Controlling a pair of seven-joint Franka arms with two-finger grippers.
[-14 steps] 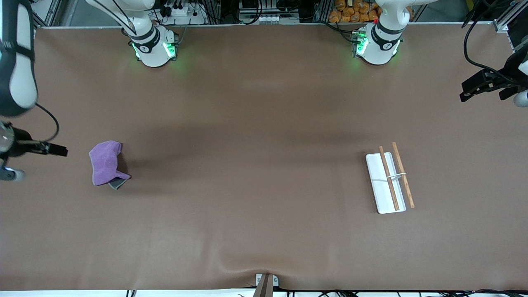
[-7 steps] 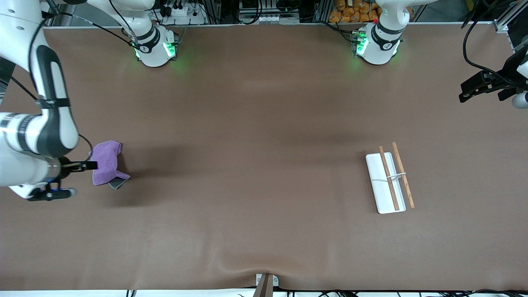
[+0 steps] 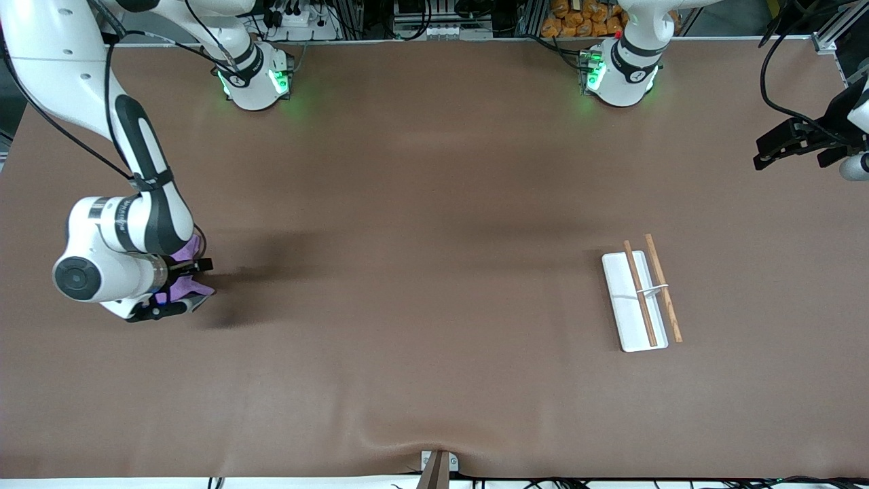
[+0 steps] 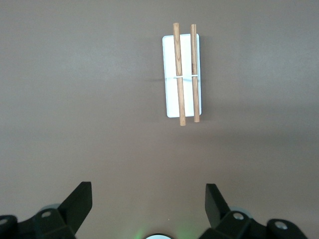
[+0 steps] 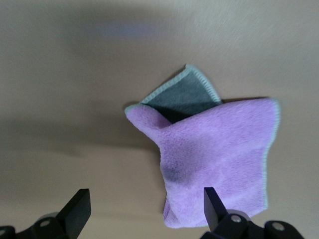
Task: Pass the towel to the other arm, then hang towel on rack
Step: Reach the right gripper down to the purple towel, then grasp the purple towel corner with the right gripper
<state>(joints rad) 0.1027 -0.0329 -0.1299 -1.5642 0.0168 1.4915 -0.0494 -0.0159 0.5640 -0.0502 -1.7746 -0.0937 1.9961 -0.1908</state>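
Front view: right gripper (image 3: 193, 266) is seen over the towel (image 3: 182, 288) at the right arm's end of the table (image 3: 421, 204), w/ most of the purple cloth hidden under the wrist; only bits of it are seen past the wrist. Nothing is gripped. Right wrist view: towel (image 5: 219, 159) is shown lying crumpled on the tabletop, purple fuzzy side up, one grey corner folded out w/ a pale stitched edge. Right gripper's fingers (image 5: 75, 209) are spread wide, one over bare table, the other over the cloth; whether the tips touch it can't be told.

Left gripper (image 3: 791, 142) is held up at the left arm's end of the table, well apart from the rack (image 3: 631, 299), and is waiting. Left wrist view: its fingers (image 4: 79, 201) are spread wide w/ nothing between them, and the rack (image 4: 172, 97) is seen well off: white rectangular base, two thin brown rods lying parallel along it, joined approx. mid-length by a small white bracket. Both rod ends stick out past the base at one end. Towel and rack are placed well apart, at different ends of the table, approx. equally near the front camera
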